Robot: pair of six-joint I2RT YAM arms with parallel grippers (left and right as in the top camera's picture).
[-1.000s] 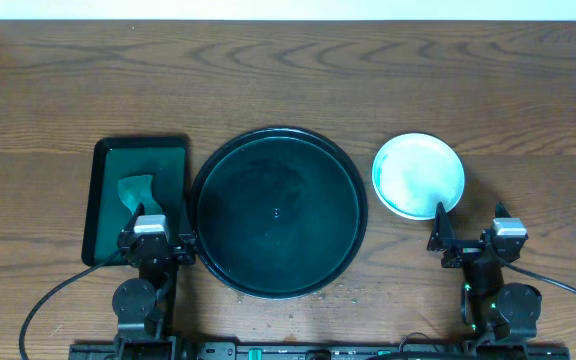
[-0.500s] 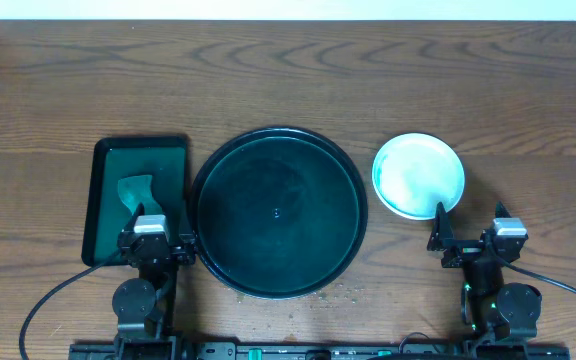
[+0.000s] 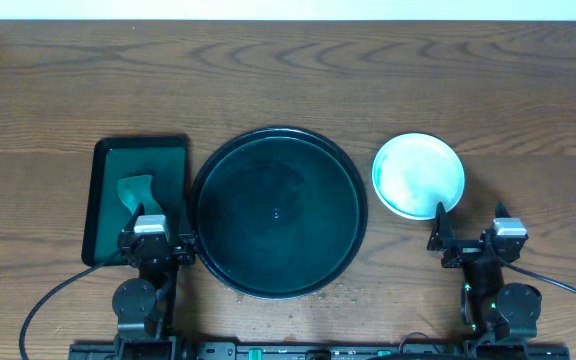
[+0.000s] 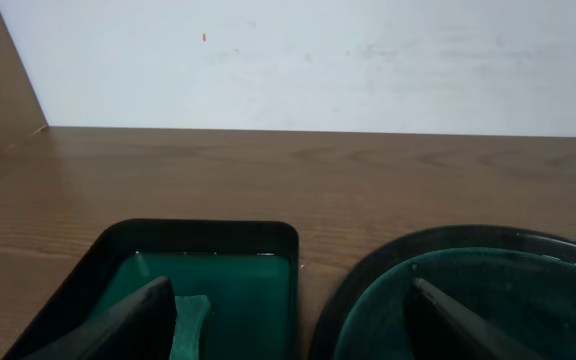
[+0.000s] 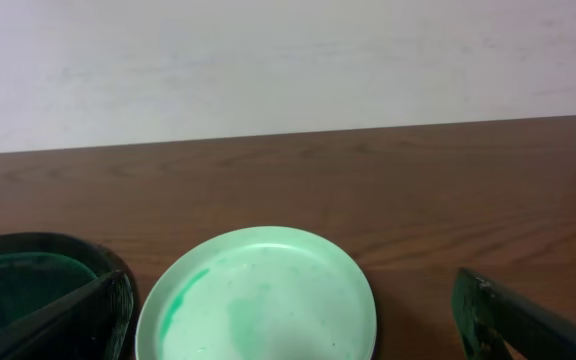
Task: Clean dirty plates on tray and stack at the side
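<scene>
The large round dark tray (image 3: 268,180) lies at the table's middle with nothing on it; its rim also shows in the left wrist view (image 4: 448,250) and the right wrist view (image 5: 28,250). One white plate with teal smears (image 3: 418,175) lies on the table to the tray's right, seen close in the right wrist view (image 5: 268,290). I cannot tell whether other plates lie under it. My left gripper (image 3: 155,245) is open and empty at the tray's lower left (image 4: 293,335). My right gripper (image 3: 468,245) is open and empty just in front of the plate (image 5: 293,335).
A smaller rectangular dark-green tray (image 3: 108,200) lies left of the round tray, holding a teal sponge or cloth (image 3: 135,190), also in the left wrist view (image 4: 190,320). Small crumbs lie on the wood in front of the round tray. A white wall bounds the far table edge.
</scene>
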